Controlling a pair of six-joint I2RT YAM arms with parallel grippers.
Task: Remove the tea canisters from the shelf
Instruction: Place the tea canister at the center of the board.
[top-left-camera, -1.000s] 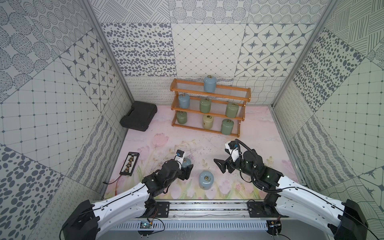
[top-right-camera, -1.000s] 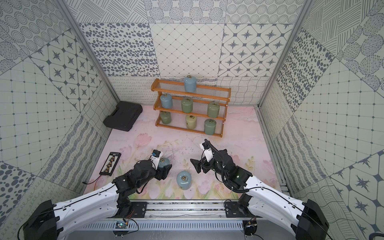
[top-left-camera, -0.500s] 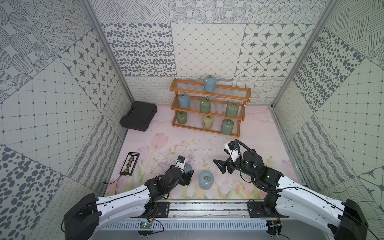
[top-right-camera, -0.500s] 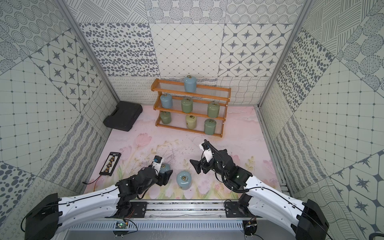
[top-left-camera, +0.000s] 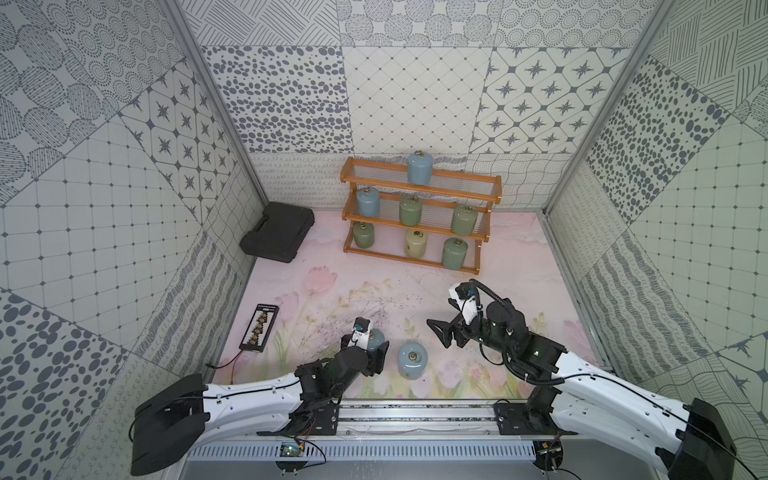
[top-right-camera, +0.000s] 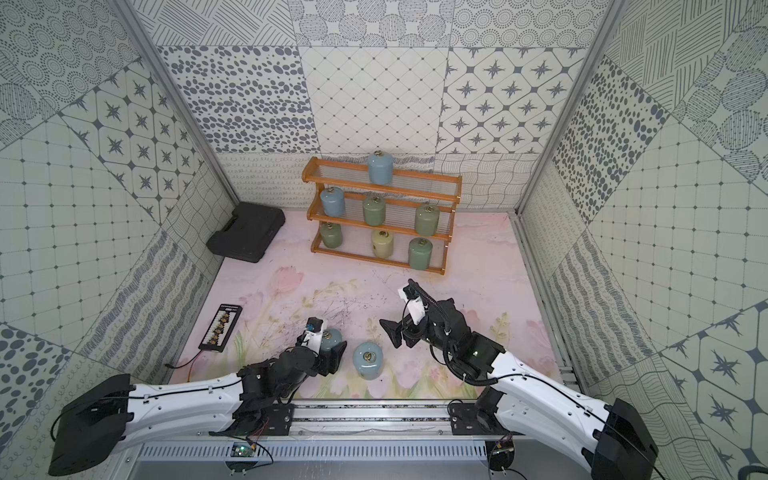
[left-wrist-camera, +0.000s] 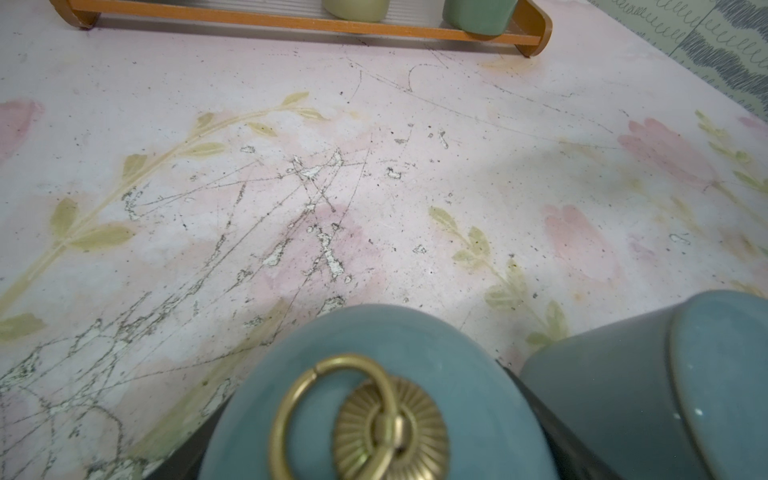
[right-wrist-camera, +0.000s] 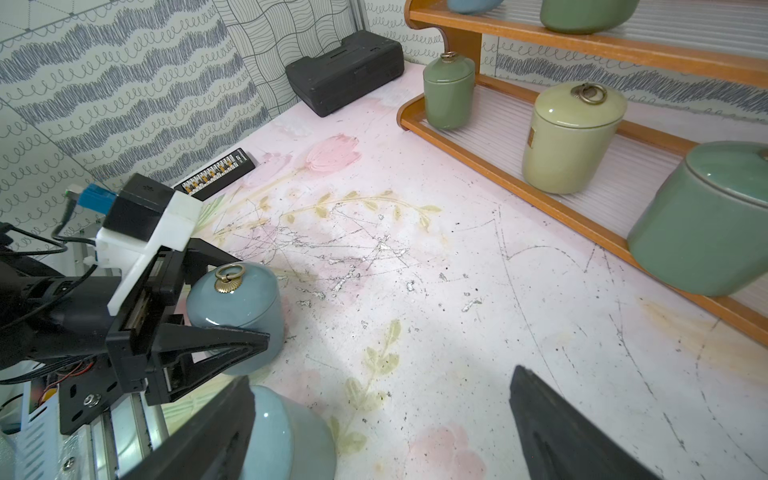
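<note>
My left gripper (top-left-camera: 371, 348) is shut on a pale blue tea canister (top-left-camera: 376, 338) at the front of the mat. Its brass ring lid fills the left wrist view (left-wrist-camera: 374, 415), and black fingers (right-wrist-camera: 216, 345) flank its body (right-wrist-camera: 235, 307). Whether its base touches the mat I cannot tell. A second pale blue canister (top-left-camera: 412, 359) stands free just to its right. My right gripper (top-left-camera: 441, 333) hangs open and empty beside that one, jaws wide in the right wrist view (right-wrist-camera: 382, 419). The wooden shelf (top-left-camera: 453, 189) at the back holds several canisters: blue (top-left-camera: 419, 168), green (top-left-camera: 464, 219), cream (top-left-camera: 416, 243).
A black plastic case (top-left-camera: 277, 232) lies at the back left by the wall. A black strip device (top-left-camera: 259, 332) with a cable lies at the left edge. Patterned walls close in three sides, and the arms' rail (top-left-camera: 415, 415) runs along the front.
My left arm has carried its blue canister a little toward the front, closer to the free-standing blue one. The right arm has hardly moved and stays open.
</note>
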